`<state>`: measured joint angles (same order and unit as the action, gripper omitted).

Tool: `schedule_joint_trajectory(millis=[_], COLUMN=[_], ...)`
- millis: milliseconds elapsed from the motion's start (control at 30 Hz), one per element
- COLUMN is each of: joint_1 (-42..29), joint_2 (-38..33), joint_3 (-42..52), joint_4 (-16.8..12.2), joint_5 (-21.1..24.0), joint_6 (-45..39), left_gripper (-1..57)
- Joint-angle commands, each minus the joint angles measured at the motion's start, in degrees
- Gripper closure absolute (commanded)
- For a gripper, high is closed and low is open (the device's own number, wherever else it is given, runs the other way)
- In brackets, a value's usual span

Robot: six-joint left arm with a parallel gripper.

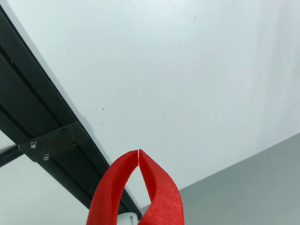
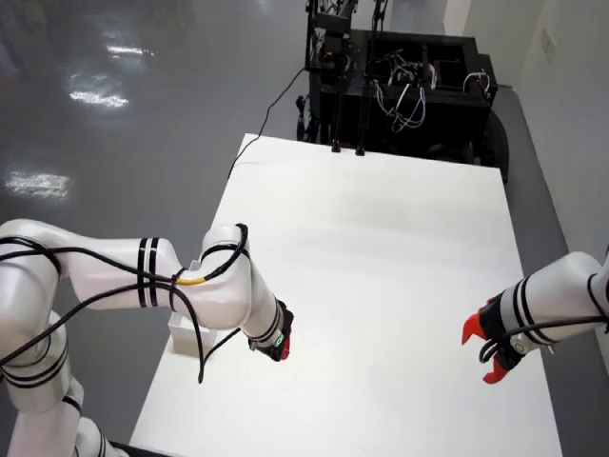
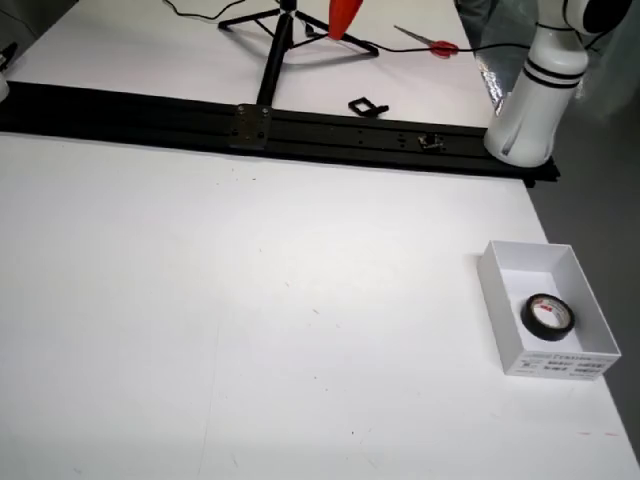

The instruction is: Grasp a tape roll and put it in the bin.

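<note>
A black tape roll [image 3: 548,315] lies flat inside the white bin [image 3: 530,258] near the table's right edge in the side view. In the view that rides on the gripper, my gripper [image 1: 138,151] is shut, its red fingertips touching with nothing between them, high over the white table. The side view shows only the gripper's red tip [image 3: 343,16], at the top and far from the bin. From above, my gripper [image 2: 281,347] hangs just right of the bin [image 2: 181,333], which the arm partly hides.
A black rail [image 3: 300,130] runs along the table's far side, with a white arm base [image 3: 528,100] at its right end. Beyond it stand a tripod [image 3: 278,40] and scissors [image 3: 425,40]. From above, a second arm's red gripper [image 2: 482,352] hangs at the right edge.
</note>
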<state>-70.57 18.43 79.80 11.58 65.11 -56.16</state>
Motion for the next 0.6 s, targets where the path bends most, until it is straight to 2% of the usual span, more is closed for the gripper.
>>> schedule_joint_trajectory(millis=[33, 600], joint_1=[4.8, 6.9], joint_2=[-0.1, -0.1], joint_3=[0.0, -0.1], joint_4=[0.3, 0.5], joint_5=[0.0, 0.0], joint_6=[0.0, 0.0], left_gripper=[56.8, 56.8])
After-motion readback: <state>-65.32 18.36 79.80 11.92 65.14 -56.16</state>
